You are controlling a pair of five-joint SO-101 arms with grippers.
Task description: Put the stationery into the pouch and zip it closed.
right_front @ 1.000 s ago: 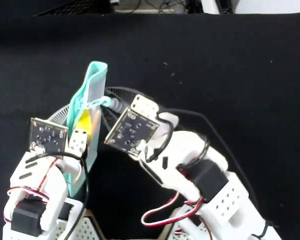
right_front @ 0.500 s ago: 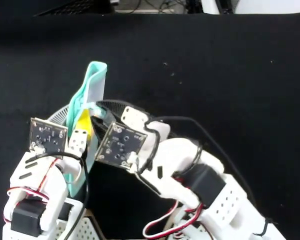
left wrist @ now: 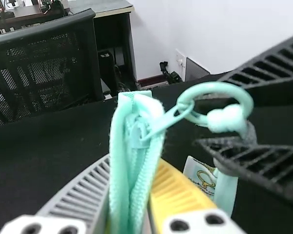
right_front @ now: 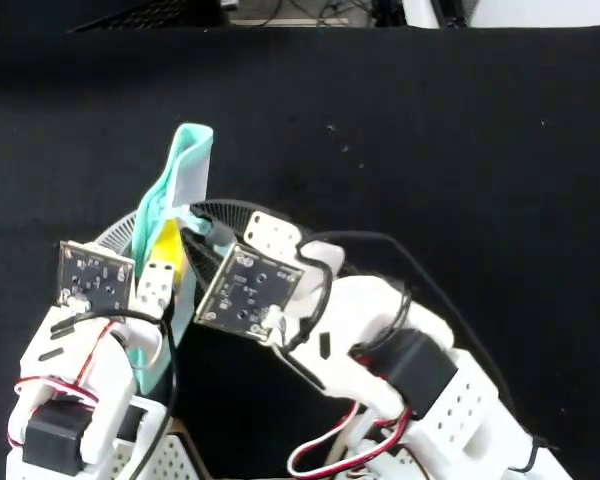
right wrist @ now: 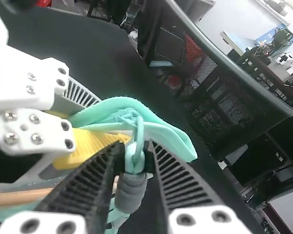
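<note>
Mint fabric pouch (right_front: pixel 185 165) is held on edge over the black cloth table (right_front: pixel 430 130), pinched between the left gripper's (left wrist: pixel 132 168) fingers. The right gripper's (right wrist: pixel 135 148) ribbed black fingers clamp its zipper pull (right wrist: pixel 138 131).

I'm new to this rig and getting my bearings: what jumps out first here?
A mint pouch is held on edge over the black table, clamped by the left gripper. The right gripper pinches its zip pull.
</note>
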